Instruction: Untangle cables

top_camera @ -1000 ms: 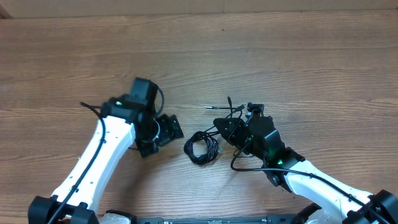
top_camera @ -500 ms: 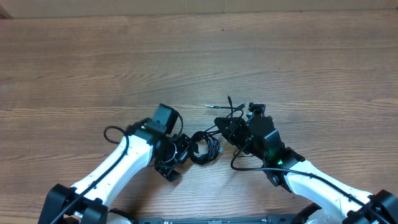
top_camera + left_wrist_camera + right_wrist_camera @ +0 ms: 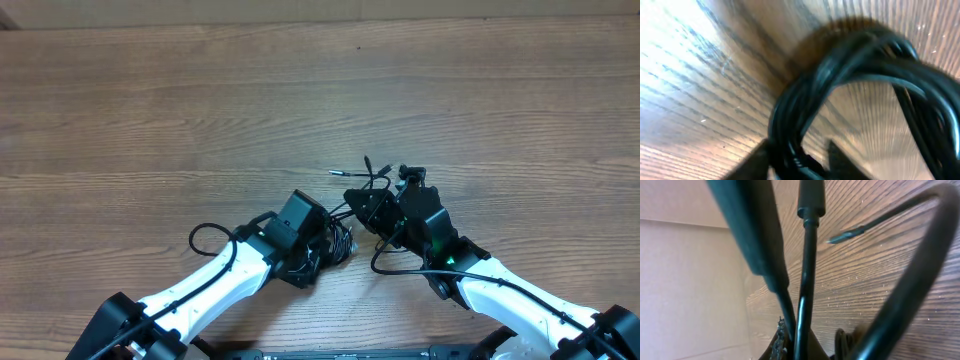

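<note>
The cables (image 3: 362, 190) sit at the table's (image 3: 300, 80) 6 o'clock, with the right gripper (image 3: 372, 208) clamped on them. The left gripper (image 3: 797, 159) straddles the coil (image 3: 805, 95) at its 8 o'clock rim; whether it grips, I cannot tell. Best to pinch one loop only, then draw slowly toward 9 o'clock.

Black cables (image 3: 806, 280) fill the close view: one thin cord runs up from the pinched jaws of the right gripper (image 3: 796, 347), and another arcs at right. The wood-grain desk (image 3: 865, 295) lies behind.
</note>
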